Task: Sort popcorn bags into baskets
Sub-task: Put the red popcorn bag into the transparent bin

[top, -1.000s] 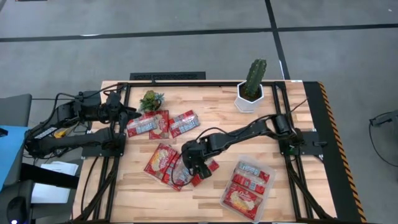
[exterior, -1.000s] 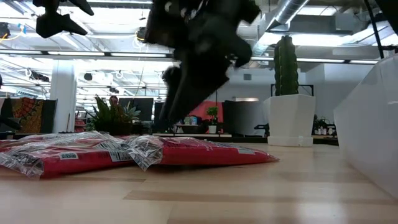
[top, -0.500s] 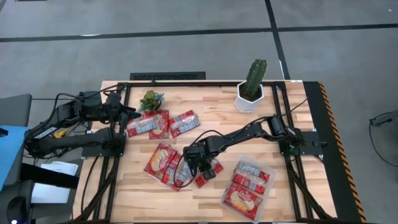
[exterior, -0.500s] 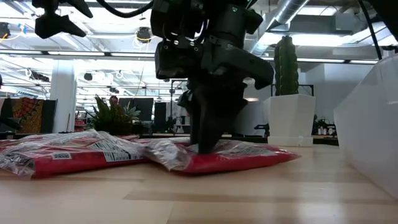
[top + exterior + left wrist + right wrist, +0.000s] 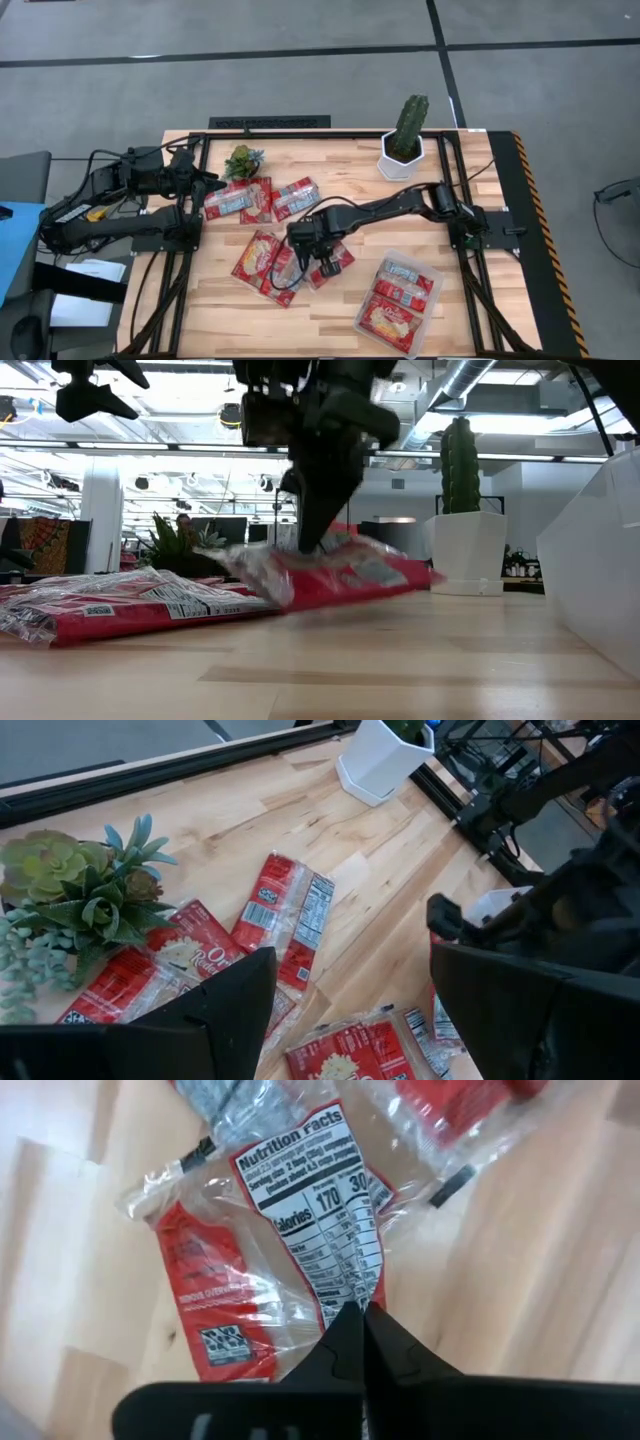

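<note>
My right gripper [image 5: 318, 243] is shut on one red popcorn bag [image 5: 336, 262] near the middle of the table; the low view shows this bag [image 5: 330, 572] raised off the wood. More red bags [image 5: 262, 262] lie flat in a heap just to its left, and three others [image 5: 240, 200] lie farther back. The clear basket [image 5: 432, 300] sits at the near right with bags in it. My left gripper [image 5: 207, 183] hovers open at the far left, above the far bags, with nothing between its fingers [image 5: 230, 1010]. My right gripper pinches the bag's clear film at the nutrition panel [image 5: 352, 1285] between its two shut fingers, about mid-length of the bag. The fingers come from above, pointing down. The bag [image 5: 380, 570] hangs roughly level below them, lifted off the table.
A white pot with a cactus [image 5: 402, 150] stands at the far right, and a small green succulent [image 5: 243, 160] at the far left beside the left gripper. Bare wood lies between the held bag and the basket [image 5: 600, 560].
My right gripper has come down onto the bag, shut on it, then risen and drawn a little toward the far edge. The bag, which lay flat on the table, now hangs lifted under the fingers.
</note>
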Controlling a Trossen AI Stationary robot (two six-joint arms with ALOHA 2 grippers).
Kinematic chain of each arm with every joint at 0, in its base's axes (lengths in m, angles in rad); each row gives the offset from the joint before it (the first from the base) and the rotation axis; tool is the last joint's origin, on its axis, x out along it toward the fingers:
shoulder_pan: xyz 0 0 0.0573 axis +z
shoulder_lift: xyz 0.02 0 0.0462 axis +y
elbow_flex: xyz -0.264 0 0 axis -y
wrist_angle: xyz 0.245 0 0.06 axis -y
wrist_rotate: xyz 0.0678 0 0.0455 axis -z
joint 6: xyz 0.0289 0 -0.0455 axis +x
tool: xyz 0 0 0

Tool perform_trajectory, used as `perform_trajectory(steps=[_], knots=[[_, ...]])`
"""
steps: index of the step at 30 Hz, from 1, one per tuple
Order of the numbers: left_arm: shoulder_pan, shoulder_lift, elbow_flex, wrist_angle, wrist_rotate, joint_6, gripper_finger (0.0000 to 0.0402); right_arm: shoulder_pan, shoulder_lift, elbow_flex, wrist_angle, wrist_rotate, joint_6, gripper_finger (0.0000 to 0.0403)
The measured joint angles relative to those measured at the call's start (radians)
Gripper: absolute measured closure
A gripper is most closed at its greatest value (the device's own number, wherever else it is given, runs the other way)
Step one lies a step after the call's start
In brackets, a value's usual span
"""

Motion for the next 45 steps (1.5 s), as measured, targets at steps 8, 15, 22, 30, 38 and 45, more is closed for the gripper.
perform_trajectory(steps=[8,15,22,30,38,45], knots=[[0.000,0.000,0.000,0.000,-0.005,0.004,0.0148,-0.030,-0.067,0.075,-0.084,-0.001,0.088,0.0399],[0.000,0.000,0.000,0.000,-0.018,0.005,0.0148,-0.038,-0.238,0.057,-0.156,0.029,0.235,0.0400],[0.000,0.000,0.000,0.000,-0.018,0.019,0.0148,0.051,-0.450,-0.099,-0.258,0.153,0.587,0.0400],[0.000,0.000,0.000,0.007,-0.027,0.020,0.0148,0.300,-0.579,-0.268,-0.274,0.216,1.181,0.0397],[0.000,0.000,0.000,0.006,-0.044,0.019,0.0148,0.523,-0.554,-0.340,-0.271,0.225,1.617,0.0388],[0.000,0.000,0.000,0.006,-0.065,0.020,0.0148,0.623,-0.486,-0.373,-0.257,0.235,1.872,0.0388]])
